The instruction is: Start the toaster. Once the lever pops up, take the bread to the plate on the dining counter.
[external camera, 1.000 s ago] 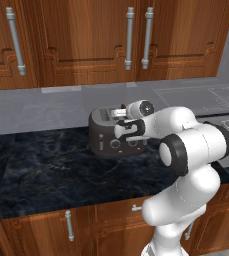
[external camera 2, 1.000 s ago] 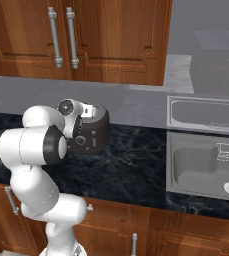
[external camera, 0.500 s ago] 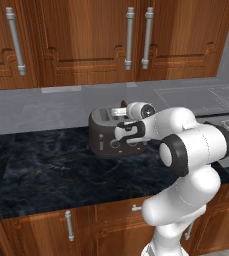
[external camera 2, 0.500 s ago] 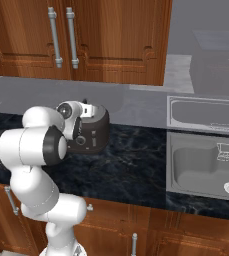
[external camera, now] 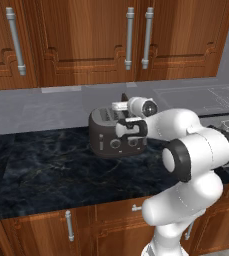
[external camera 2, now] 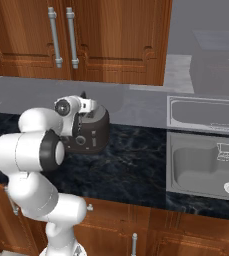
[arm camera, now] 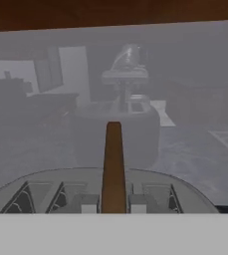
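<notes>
The dark grey toaster point(external camera: 106, 139) point(external camera 2: 95, 136) stands on the black counter against the wall. My gripper point(external camera: 131, 124) point(external camera 2: 80, 123) reaches level over its top and is shut on the bread point(arm camera: 113, 159), a thin brown slice held upright and seen edge-on between the fingertips point(arm camera: 88, 203). The toaster's slotted top point(arm camera: 46, 191) curves just below the slice. A dark corner of the bread point(external camera: 124, 97) point(external camera 2: 83, 94) pokes up above the hand.
The black marbled counter point(external camera: 46, 170) runs under wood wall cabinets point(external camera: 86, 40). A steel sink point(external camera 2: 206, 165) with a drain lies to the right of the toaster. The grey wall point(arm camera: 185, 74) stands close behind the toaster.
Hardly anything has moved. The hand has risen slightly over the toaster and stays shut on the bread.
</notes>
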